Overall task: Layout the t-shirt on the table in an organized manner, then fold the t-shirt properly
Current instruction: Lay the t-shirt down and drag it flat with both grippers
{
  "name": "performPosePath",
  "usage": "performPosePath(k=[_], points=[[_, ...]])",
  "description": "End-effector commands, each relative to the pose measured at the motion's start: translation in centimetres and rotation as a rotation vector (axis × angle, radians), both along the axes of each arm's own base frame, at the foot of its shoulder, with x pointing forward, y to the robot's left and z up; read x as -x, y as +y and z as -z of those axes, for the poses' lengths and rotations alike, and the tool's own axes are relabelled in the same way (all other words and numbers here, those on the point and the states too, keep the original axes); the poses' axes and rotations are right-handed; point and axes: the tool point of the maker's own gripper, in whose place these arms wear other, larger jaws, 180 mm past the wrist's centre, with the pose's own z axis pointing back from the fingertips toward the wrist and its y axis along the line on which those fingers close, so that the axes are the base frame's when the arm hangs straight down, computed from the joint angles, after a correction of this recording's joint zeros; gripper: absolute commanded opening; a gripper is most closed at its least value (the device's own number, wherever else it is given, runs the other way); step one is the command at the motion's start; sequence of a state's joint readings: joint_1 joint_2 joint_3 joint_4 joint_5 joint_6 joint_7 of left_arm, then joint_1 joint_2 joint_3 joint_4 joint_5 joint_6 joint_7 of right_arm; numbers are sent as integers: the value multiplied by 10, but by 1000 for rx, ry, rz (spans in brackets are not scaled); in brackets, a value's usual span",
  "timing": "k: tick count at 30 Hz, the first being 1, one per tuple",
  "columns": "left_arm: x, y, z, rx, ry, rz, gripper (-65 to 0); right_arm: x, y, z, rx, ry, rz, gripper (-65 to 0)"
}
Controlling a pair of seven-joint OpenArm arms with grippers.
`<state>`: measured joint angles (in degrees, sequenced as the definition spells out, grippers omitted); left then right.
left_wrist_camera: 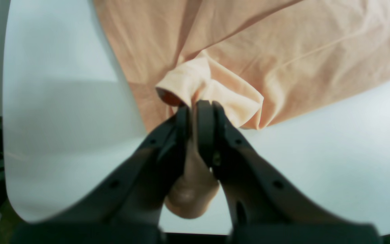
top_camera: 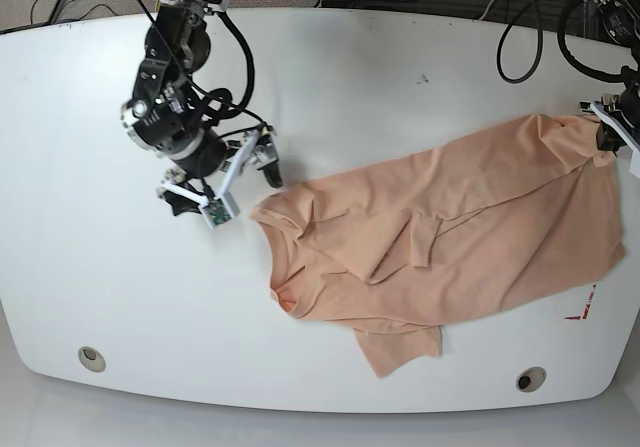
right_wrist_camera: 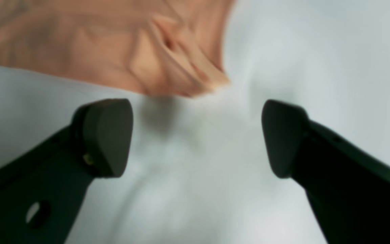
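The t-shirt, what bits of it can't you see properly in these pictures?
- t-shirt corner: left wrist view, pinched inside the left gripper.
- Right wrist view: cloth blurred beyond the open right gripper.
- Base view: any print hidden or too small among the folds; the left gripper is cut off by the picture's right edge.

T-shirt on table, base view.
I see the t-shirt spread on the table from centre toward 3 o'clock.

The peach t-shirt lies spread but wrinkled across the right half of the glossy white table. One corner at the right edge is lifted and bunched. A sleeve points toward the front edge.
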<state>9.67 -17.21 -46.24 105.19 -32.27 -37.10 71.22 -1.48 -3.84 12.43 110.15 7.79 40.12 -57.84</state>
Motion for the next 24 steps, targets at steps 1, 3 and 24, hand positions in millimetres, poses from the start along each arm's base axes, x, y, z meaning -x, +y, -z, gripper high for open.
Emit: performPosePath(k=[1, 3, 24], points=[[-7, 3, -14, -19, -44, 12, -647, -26, 20, -8, -20, -33, -65, -75], [-7, 3, -14, -19, -44, 12, -647, -34, 28, -6, -32, -26, -86, -76], [-7, 2, -14, -19, -45, 11, -647, -42, 61, 62, -135, 99, -180, -629]])
